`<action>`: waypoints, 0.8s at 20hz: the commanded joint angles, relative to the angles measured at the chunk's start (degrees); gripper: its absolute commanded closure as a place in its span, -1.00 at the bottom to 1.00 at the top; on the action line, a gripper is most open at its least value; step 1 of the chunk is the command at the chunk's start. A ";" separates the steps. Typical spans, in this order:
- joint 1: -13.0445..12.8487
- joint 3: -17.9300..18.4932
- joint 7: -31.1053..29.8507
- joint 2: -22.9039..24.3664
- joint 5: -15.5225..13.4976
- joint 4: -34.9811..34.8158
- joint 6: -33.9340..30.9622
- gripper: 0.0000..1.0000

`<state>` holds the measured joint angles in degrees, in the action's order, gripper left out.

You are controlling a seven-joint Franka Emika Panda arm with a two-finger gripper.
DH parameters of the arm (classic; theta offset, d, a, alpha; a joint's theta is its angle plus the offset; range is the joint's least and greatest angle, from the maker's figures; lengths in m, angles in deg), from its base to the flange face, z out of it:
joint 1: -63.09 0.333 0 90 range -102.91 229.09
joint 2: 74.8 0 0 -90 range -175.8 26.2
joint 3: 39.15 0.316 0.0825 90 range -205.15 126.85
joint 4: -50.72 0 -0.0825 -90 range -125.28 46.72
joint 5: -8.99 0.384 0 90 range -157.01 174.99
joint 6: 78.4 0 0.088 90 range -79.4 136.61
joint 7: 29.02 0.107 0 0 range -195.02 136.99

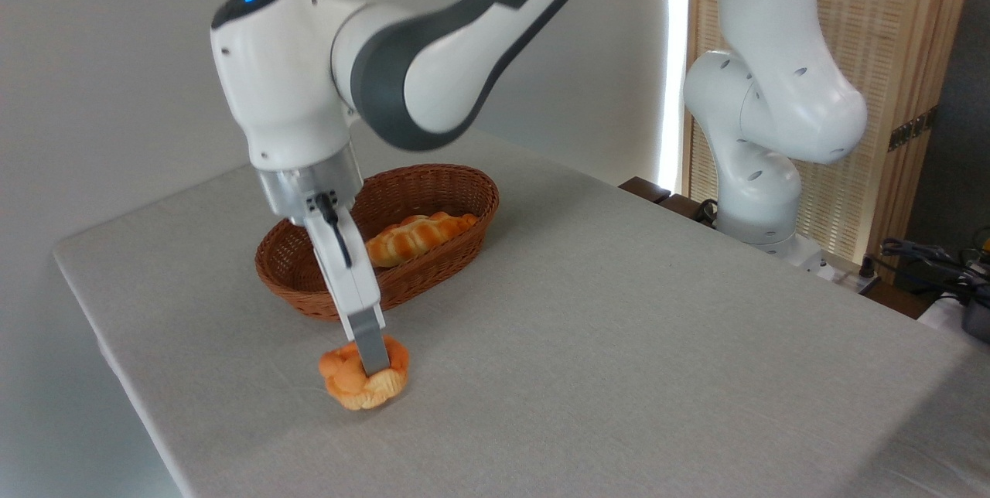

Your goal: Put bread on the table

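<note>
Just behind the bread (363,379), a basket (456,250) holds a loaf (418,237).

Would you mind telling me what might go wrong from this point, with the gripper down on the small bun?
1. The gripper is down on the bread, which sits on the table; if a finger sticks to the glazed top, lifting away may drag or roll it.
2. The bun lies fairly near the table's front-left edge, so a nudge that way might send it off.
3. The wicker basket with the long loaf stands just behind; a careless retreat could clip its rim.
</note>
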<state>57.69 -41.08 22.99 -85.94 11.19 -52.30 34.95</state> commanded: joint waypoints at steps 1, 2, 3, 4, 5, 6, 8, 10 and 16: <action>-0.49 0.44 0.02 1.21 0.88 -0.95 0.73 -0.94; -0.49 0.44 -0.06 1.21 0.88 -1.04 0.73 -0.99; -0.49 0.44 -0.06 1.21 0.79 -0.96 0.73 -0.99; -0.49 0.44 -0.15 1.21 0.71 -0.95 0.73 -1.00; -0.49 0.44 -0.15 1.21 0.53 -0.95 0.73 -1.00; -0.49 0.44 -0.24 1.21 0.44 -0.95 0.73 -1.00; -0.49 0.52 -0.33 1.47 0.27 -0.78 0.65 -1.00; -0.40 1.13 -0.50 2.52 0.18 -0.25 0.12 -1.00; -0.40 5.79 -0.94 9.99 -6.94 2.37 -6.79 -1.00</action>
<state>57.74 -37.66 22.38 -80.06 6.48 -51.54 34.13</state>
